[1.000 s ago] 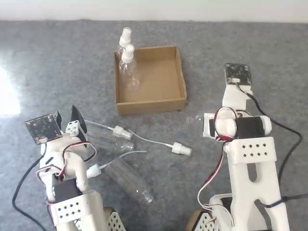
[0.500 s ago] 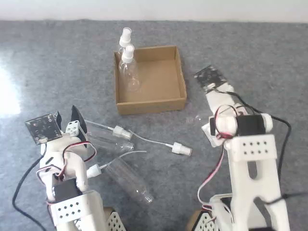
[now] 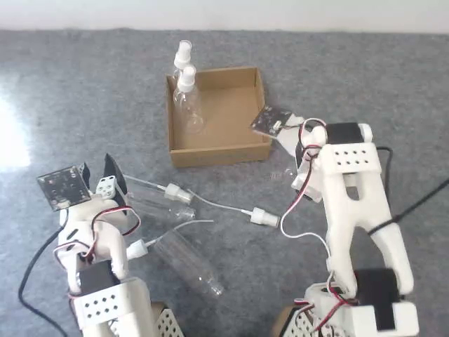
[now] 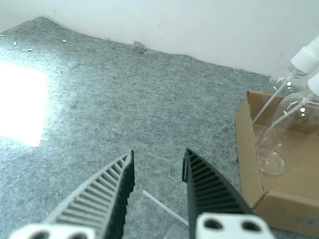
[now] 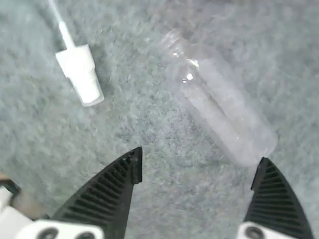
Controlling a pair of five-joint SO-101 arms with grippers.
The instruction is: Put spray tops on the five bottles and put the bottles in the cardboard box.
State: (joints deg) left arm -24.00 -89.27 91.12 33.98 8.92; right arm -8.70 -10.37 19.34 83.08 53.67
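The cardboard box [image 3: 249, 112] stands open at the table's middle back. A capped bottle [image 3: 188, 105] stands in its back left corner, and a second capped bottle [image 3: 182, 57] is right behind it. An uncapped clear bottle [image 5: 219, 117] lies on the felt just under my right gripper [image 5: 199, 159], which is open and hangs above it without touching. Beside that bottle lies a loose white spray top [image 5: 79, 74]. My left gripper [image 4: 158, 154] is open and holds nothing, low at the front left, facing the box [image 4: 251, 164].
Between the arms lie a bottle [image 3: 158, 202] with a spray top [image 3: 175, 192] at its neck, and a larger bottle [image 3: 189, 263] beside another spray top [image 3: 137, 248]. The loose spray top [image 3: 265, 217] trails a thin tube. The right arm [image 3: 347, 182] leans near the box's front right corner.
The right arm has swung left and tipped down, bringing its gripper over the uncapped bottle by the box's corner. The left arm and the objects have not moved.
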